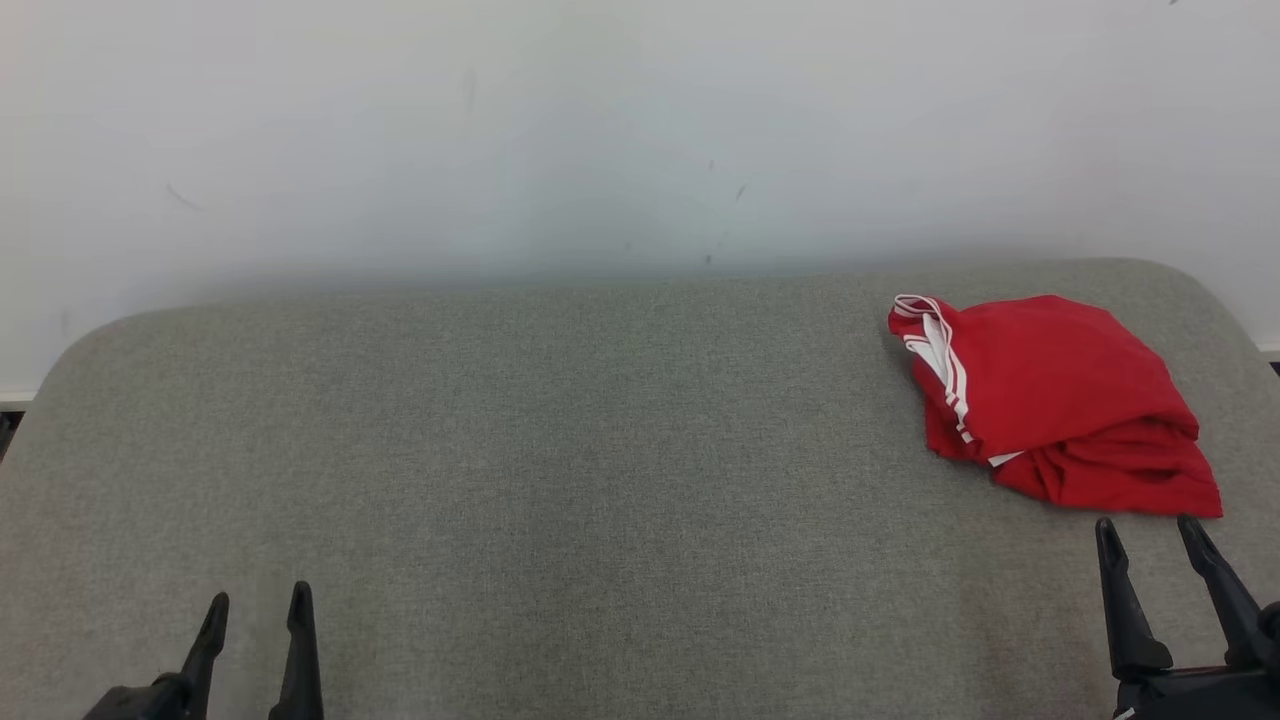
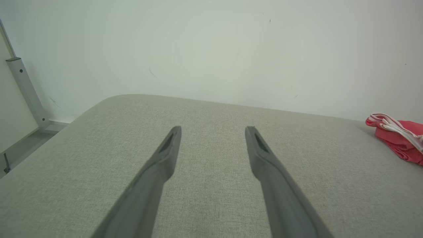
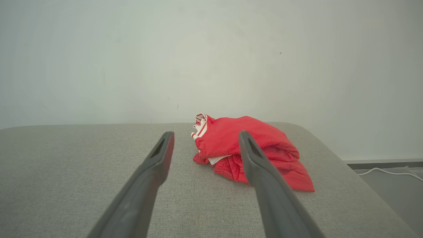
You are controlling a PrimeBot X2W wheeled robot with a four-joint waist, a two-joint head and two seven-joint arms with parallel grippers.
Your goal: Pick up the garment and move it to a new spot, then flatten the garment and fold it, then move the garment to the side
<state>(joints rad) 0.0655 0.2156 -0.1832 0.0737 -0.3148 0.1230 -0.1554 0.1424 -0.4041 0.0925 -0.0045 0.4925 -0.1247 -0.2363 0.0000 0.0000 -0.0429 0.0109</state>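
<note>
A red garment (image 1: 1050, 400) with white stripes lies bunched and roughly folded at the far right of the grey fabric-covered table (image 1: 560, 450). My right gripper (image 1: 1150, 530) stands open just in front of it, a short way from its near edge, holding nothing. In the right wrist view the garment (image 3: 228, 142) sits ahead of the right gripper (image 3: 205, 135), partly behind the right finger. My left gripper (image 1: 258, 605) is open at the lower left, far from the cloth. From the left wrist camera, the left gripper (image 2: 213, 129) is over bare table and the garment (image 2: 400, 140) shows at the right edge.
A pale wall (image 1: 600, 130) runs right behind the table's rounded far edge. A metal frame leg (image 2: 24, 89) stands off the table's left side. A white cable (image 3: 390, 172) lies on the floor past the right edge.
</note>
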